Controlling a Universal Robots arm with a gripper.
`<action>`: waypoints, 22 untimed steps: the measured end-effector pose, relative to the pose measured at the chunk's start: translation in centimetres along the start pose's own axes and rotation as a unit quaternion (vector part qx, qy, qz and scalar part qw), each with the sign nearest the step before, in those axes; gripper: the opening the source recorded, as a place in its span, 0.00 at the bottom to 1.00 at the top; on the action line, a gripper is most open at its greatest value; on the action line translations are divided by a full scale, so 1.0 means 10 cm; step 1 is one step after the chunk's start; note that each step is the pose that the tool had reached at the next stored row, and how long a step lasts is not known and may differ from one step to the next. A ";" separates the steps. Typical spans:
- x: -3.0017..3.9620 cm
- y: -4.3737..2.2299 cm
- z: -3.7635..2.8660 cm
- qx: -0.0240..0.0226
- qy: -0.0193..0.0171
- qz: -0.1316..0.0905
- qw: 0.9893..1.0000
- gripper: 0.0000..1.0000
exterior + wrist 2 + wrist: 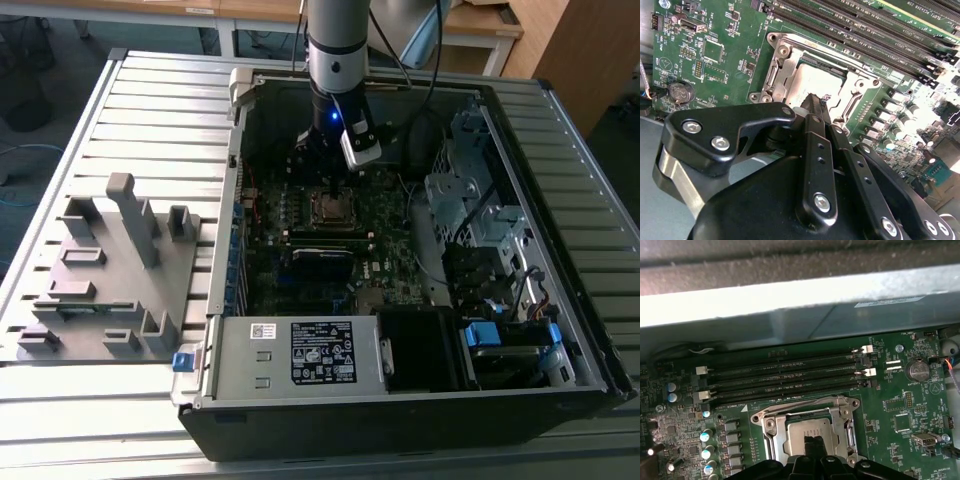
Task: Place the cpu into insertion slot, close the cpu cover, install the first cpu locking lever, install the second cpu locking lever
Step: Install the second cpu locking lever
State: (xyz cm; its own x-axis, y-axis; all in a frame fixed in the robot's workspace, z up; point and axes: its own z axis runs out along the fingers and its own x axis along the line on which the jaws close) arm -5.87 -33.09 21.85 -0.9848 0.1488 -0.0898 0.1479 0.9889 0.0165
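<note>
Grey plastic fixture lay at the exterior view's left, on the slatted table, right beside the open case. Further right, inside the case, I hung over the board, my gripper down at the slot.

Silver cpu sat flat in the slot, seen in both wrist views; the cover lay down around it, its window framing the chip. In the first wrist view the same cpu showed inside the cover, with the black memory slots just beyond and a coin cell further along the board.

My fingers were drawn together to a narrow point, gripping nothing. The tips sat over the near edge of the cpu; whether they touched it I could not tell.

Levers: one showed in both wrist views, lying down along the side of the slot.
</note>
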 end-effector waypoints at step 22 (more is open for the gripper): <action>-0.008 0.002 -0.077 0.000 0.001 0.000 1.000 0.10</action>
State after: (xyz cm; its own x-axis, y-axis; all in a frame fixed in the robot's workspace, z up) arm -5.86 -33.09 22.62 -0.9850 0.1487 -0.0882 0.1478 0.9889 0.0163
